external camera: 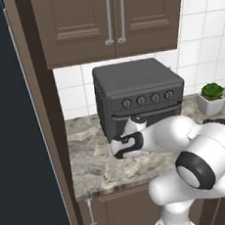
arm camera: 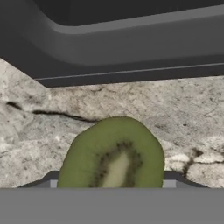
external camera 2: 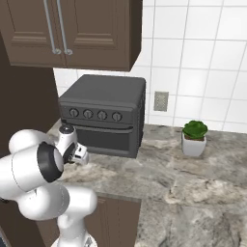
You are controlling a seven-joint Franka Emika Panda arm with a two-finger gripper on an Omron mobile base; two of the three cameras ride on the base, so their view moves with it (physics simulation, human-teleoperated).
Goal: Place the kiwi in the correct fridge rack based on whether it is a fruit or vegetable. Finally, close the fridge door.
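1. End effector (external camera: 119, 148): sitting low over the surface (external camera: 90, 161), in front of the oven's lower left corner as the left base view shows it. Finger tips are showing as dark slivers (arm camera: 47, 178) at either flank of the fruit in the hand view. Whether they are pressing on it or standing just off it cannot be told; jaws are looking neither wide nor narrow.

2. Kiwi (arm camera: 113, 155): lying directly between the finger tips, right under the hand. A cut green face with pale core and dark seed ring is facing the hand camera. Its longer axis is running roughly at right angles to the gap between the tips, slightly tilted. It appears to be resting on the marbled surface, just in front of the oven's base.

3. Judgement: the coming move is turning on the fruit being centred in the gap; a secure squeeze is needed before lifting.

4. Toaster oven (external camera: 139, 94): standing behind, dark grey, four knobs.

5. Potted plant (external camera 2: 194, 137): standing well apart along the surface.

6. Wall cabinets (external camera: 109, 16): hanging above.
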